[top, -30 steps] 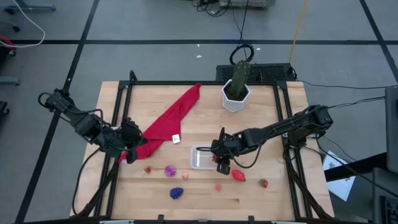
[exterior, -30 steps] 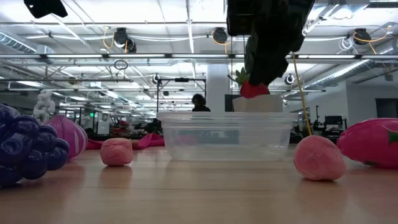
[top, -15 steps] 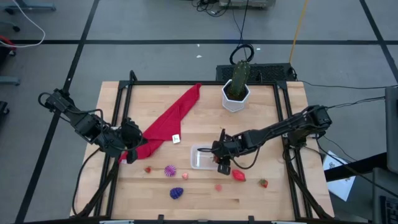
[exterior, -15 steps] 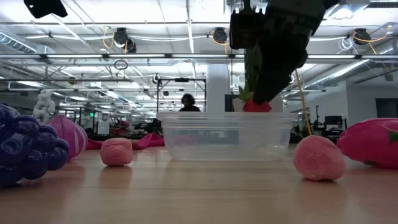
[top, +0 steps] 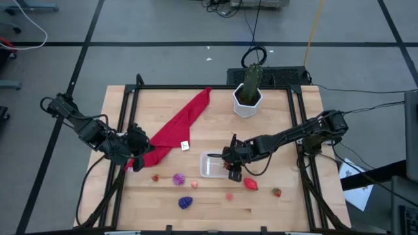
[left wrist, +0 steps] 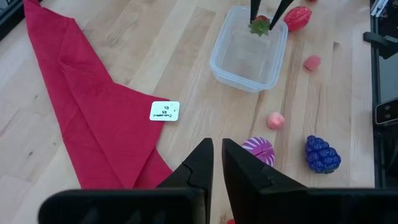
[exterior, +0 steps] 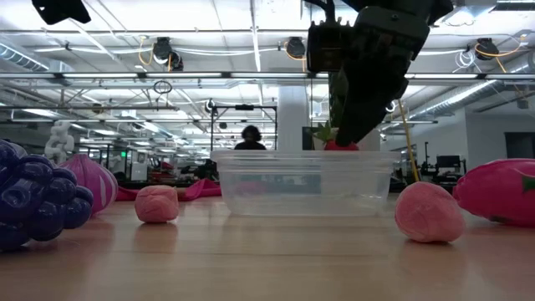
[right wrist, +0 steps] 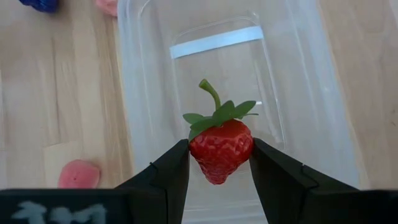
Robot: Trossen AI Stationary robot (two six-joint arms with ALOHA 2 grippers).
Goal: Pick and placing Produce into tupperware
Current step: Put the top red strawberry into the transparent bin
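My right gripper (right wrist: 221, 177) is shut on a red toy strawberry (right wrist: 221, 149) with green leaves, over the clear rectangular container (right wrist: 127, 74). In the low view the strawberry (exterior: 338, 145) hangs at the container's rim (exterior: 305, 155). In the high view the container (top: 210, 164) sits on the table's near middle with my right gripper (top: 232, 171) at its right end. Other produce lies on the wood: purple grapes (top: 185, 202), a striped pink piece (top: 178, 179), pink balls (top: 194, 184), a red fruit (top: 250, 184). My left gripper (left wrist: 217, 163) is shut, over the red cloth's near end. My right gripper pinches the strawberry's red body (right wrist: 198, 152) between its two fingers (right wrist: 168, 177), one on each side. The fingers come from above, pointing down. The strawberry is lifted clear over the container's inside, with its leaves and stem pointing away from the gripper.
A long red cloth (top: 179, 124) with a white tag (top: 185, 146) lies slantwise on the left half. A white hexagonal pot with a cactus (top: 247, 98) stands at the far edge. A small red piece (top: 277, 192) lies near the right rail.
My right gripper has moved down over the container with the strawberry still held. In the low view the strawberry has dropped from well above the rim to rim height. The left arm has kept still.
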